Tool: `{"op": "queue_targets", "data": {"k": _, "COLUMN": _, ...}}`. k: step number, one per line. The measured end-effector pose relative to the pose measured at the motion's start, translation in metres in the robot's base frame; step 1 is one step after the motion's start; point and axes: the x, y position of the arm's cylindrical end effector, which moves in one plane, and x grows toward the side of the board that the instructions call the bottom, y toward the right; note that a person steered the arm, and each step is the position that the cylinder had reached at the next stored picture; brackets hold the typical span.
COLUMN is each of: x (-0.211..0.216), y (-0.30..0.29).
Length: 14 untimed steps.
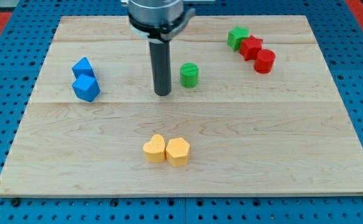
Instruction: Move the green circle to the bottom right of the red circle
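The green circle stands near the board's middle top. The red circle stands at the view's upper right, well to the right of the green circle and slightly higher. My tip rests on the board just left of the green circle and a little below it, with a small gap between them.
A green star-like block and a red star-like block sit touching, up-left of the red circle. Two blue blocks stand at the view's left. Two yellow blocks sit at the bottom middle. The wooden board lies on a blue pegboard.
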Motion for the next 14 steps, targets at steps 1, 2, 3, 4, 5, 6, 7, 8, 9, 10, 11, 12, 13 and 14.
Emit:
{"op": "queue_targets", "data": {"k": 1, "x": -0.017, "y": -0.014}}
{"op": "queue_targets", "data": {"k": 2, "x": -0.022, "y": -0.014}}
{"op": "queue_targets", "data": {"k": 3, "x": -0.027, "y": -0.014}}
{"op": "queue_targets", "data": {"k": 4, "x": -0.027, "y": -0.014}}
{"op": "queue_targets", "data": {"k": 5, "x": -0.027, "y": -0.014}}
{"op": "queue_targets", "data": {"k": 6, "x": -0.028, "y": -0.014}}
{"op": "queue_targets", "data": {"k": 7, "x": -0.029, "y": -0.014}}
{"op": "queue_targets", "data": {"k": 8, "x": -0.029, "y": -0.014}}
{"op": "queue_targets", "data": {"k": 9, "x": -0.029, "y": -0.003}}
{"op": "queue_targets", "data": {"k": 10, "x": -0.029, "y": 0.005}}
{"op": "queue_targets", "data": {"k": 11, "x": -0.029, "y": 0.005}}
{"op": "queue_targets", "data": {"k": 12, "x": -0.029, "y": 0.013}}
{"op": "queue_targets", "data": {"k": 13, "x": -0.012, "y": 0.054}}
{"op": "queue_targets", "data": {"k": 14, "x": 0.014, "y": 0.15}}
